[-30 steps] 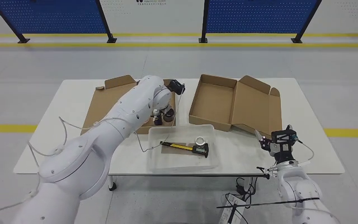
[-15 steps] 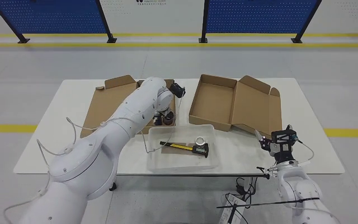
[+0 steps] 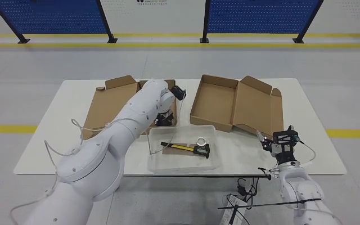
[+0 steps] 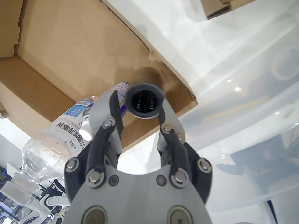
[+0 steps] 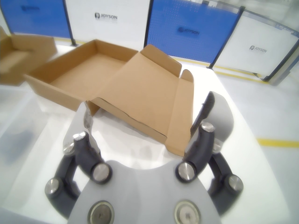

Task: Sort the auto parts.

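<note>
My left gripper (image 4: 140,109) is opening around a dark cylindrical bearing (image 4: 144,102), seen end-on with its hollow bore toward the camera. It hangs over the near right corner of the left cardboard box (image 4: 70,36). A clear plastic bottle (image 4: 58,136) stands in that box beside the fingers. From above, the left gripper (image 3: 163,117) sits at the left box's (image 3: 107,107) right edge. My right gripper (image 5: 147,108) stands open with nothing in it at the table's front right (image 3: 279,140), near the open right box (image 5: 88,71).
A clear plastic tray (image 3: 160,160) at the front centre holds a black and yellow caliper (image 3: 201,149) and a white ring (image 3: 201,141). The right cardboard box (image 3: 214,104) lies open with its lid (image 3: 253,109) folded out.
The left arm's elbow and forearm have swung slightly, with the wrist staying over the left box's right edge. The right arm has not moved.
</note>
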Robot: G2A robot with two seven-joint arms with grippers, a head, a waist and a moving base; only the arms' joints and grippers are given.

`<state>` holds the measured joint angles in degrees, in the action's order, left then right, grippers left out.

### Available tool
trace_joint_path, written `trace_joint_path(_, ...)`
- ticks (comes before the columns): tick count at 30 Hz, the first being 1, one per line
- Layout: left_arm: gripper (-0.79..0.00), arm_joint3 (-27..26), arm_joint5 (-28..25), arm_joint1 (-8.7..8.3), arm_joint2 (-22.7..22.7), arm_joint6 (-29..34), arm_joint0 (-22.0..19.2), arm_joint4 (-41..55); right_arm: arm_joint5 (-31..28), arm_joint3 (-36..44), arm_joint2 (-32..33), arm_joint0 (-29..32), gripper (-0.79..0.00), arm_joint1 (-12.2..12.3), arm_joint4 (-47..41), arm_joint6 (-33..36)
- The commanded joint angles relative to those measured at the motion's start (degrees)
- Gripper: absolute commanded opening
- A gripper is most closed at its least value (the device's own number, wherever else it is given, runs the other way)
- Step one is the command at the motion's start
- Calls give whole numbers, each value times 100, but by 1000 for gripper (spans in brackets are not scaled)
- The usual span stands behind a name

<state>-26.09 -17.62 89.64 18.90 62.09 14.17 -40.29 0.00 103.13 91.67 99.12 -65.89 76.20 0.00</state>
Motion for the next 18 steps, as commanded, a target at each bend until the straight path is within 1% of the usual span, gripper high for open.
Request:
trace_joint_path(1,0,53,-12,32,16,-19,-15,-17,0,0,0,0,0,0,0,0)
trace_joint_path(7,0,110,-51,96,66,-32,-100,-78,0,0,0,0,0,0,0,0)
trace_joint_path(11,0,13,-110,119,130,-24,-222,-117,0,0,0,0,0,0,0,0)
trace_joint_path(15,0,-127,-127,94,240,-44,-360,-130,0,0,0,0,0,0,0,0)
trace_joint_path(18,0,-296,-88,41,287,-58,-429,-273,0,0,0,0,0,0,0,0)
